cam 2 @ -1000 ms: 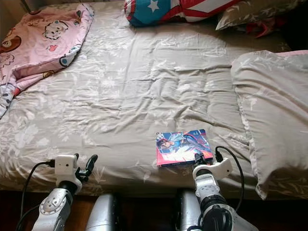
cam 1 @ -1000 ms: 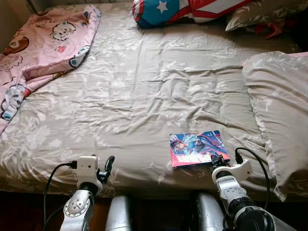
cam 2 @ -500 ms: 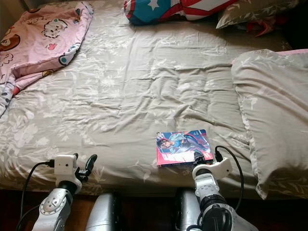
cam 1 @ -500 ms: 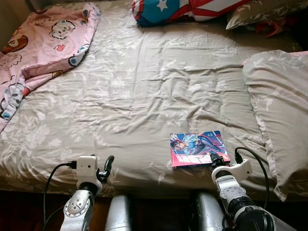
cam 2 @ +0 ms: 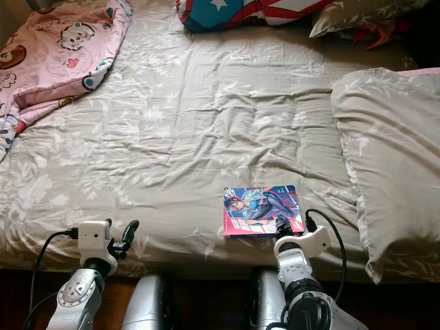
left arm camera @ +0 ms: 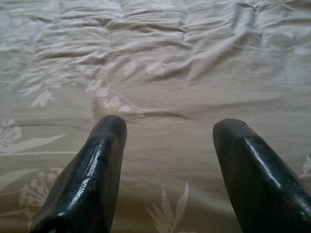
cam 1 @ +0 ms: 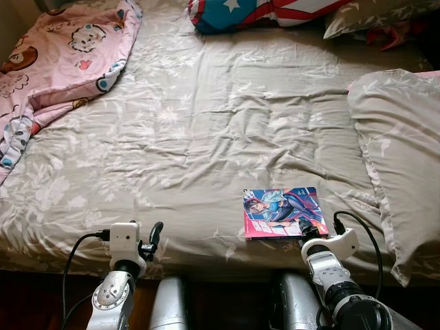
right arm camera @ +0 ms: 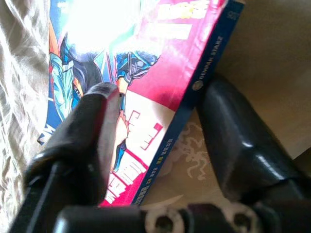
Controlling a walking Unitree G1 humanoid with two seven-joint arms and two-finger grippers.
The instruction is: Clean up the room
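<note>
A comic book with a pink and blue cover lies flat on the beige floral bed sheet, close to the bed's front edge. My right gripper is at the book's near right corner. In the right wrist view this gripper is open. One finger lies over the book's cover and the other finger sits beside the blue spine on the sheet. My left gripper hovers at the front edge, far to the left of the book. Its fingers are open over bare sheet.
A pink cartoon blanket is bunched at the far left of the bed. A large beige pillow lies along the right side. A star-and-stripe cushion and another pillow sit at the head. Dark floor lies below the front edge.
The far part of the picture has shifted up a little. Both grippers and the book keep about the same places.
</note>
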